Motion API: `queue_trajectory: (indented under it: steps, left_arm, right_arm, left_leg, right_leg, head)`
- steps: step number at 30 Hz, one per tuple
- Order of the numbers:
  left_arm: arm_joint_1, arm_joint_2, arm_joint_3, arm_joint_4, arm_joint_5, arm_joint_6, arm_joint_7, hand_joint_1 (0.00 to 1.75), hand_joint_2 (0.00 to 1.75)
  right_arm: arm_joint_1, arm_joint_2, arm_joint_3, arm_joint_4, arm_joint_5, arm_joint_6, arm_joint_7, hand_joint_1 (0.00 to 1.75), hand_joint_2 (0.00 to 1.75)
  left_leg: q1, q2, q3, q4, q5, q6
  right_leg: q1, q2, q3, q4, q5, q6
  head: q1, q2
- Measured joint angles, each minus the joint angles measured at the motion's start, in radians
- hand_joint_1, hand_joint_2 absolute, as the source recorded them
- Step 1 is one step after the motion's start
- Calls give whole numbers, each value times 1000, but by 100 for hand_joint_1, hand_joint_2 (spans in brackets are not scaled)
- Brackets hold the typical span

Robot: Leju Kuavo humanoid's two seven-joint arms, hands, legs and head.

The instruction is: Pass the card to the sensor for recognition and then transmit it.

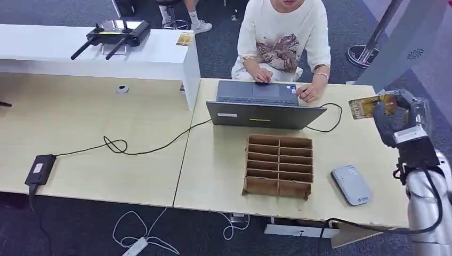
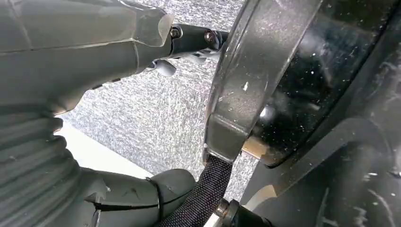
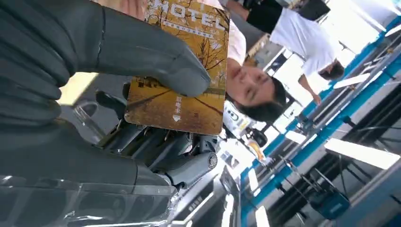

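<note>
We see the right robot hand [image 1: 397,114] raised at the right side of the tabletop [image 1: 213,165], gripping a yellow-brown hotel key card [image 1: 366,106]. In the right wrist view the thick grey thumb [image 3: 156,56] presses on the printed face of the card while darker fingers [image 3: 189,165] lie behind it, so the card is pinched between them with its far edge standing free of the hand. In the head view the card sticks out from the hand toward the laptop [image 1: 264,106], held above the tabletop and well apart from the grey card sensor [image 1: 352,184], which lies flat on the tabletop nearer the robot, just right of the cardboard divider tray [image 1: 278,166]. A person in a white shirt [image 1: 282,37] sits behind the laptop with both hands at it. In the left wrist view the left robot hand [image 2: 108,61] hangs over speckled grey floor [image 2: 151,113], and we cannot tell whether its fingers are apart or curled.
</note>
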Motion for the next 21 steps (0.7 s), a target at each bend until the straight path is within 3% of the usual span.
queue_trajectory:
  steps: [10, 21]
  left_arm:
    - [0, 3, -13, 0, 0, -1, -6, 0, 175]
    - [-1, 8, -18, 0, 3, -2, -24, 0, 175]
  right_arm:
    - [-215, 25, 143, 62, 278, -217, 73, 175, 175]
    - [-394, 52, 316, 182, 539, -307, 188, 175, 175]
  left_leg:
    - [0, 0, 0, 0, 1, 1]
    - [0, 0, 0, 0, 1, 1]
  right_leg:
    - [0, 0, 0, 0, 0, 0]
    - [0, 0, 0, 0, 0, 0]
  head:
    - [0, 0]
    - [0, 0]
